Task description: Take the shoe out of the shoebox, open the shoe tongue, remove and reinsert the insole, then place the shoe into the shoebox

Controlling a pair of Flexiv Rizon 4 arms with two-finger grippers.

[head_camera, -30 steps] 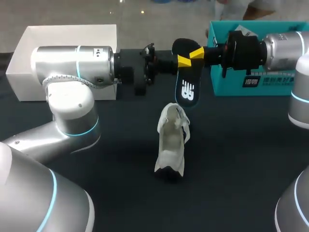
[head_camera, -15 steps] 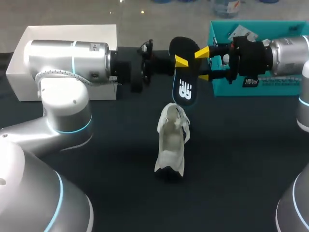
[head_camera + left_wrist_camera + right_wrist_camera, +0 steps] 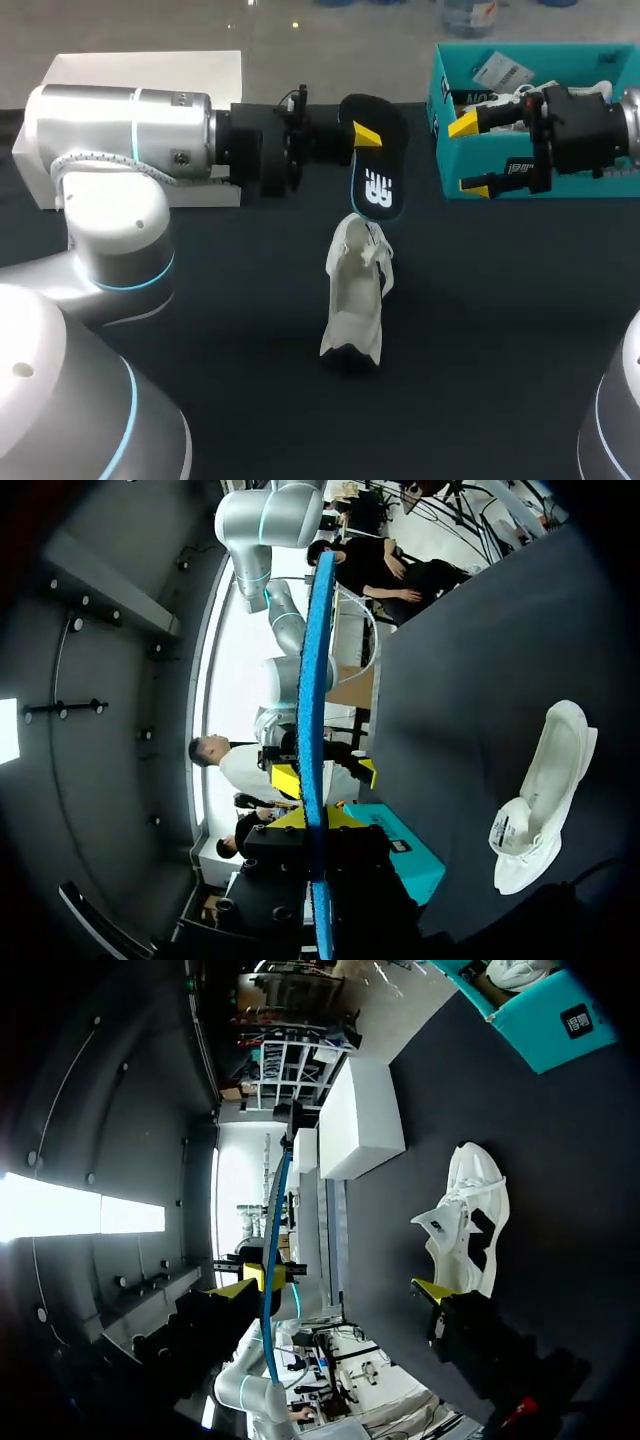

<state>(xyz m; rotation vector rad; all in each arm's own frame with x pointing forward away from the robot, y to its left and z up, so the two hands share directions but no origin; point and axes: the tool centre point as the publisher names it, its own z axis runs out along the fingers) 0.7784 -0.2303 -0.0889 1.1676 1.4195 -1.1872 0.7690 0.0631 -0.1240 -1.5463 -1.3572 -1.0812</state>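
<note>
Overhead, left gripper (image 3: 362,135) clamps black insole (image 3: 378,185); right gripper (image 3: 470,155) gapes. Wrist views show its blue edge.

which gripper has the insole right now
The left gripper: it is shut on the black insole, holding it up off the table. The right gripper is open and empty.

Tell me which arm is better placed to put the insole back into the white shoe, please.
Left. The left fingers grip the insole, which hangs close above the white shoe. The right fingers are open and empty, off by the teal shoebox.
</note>
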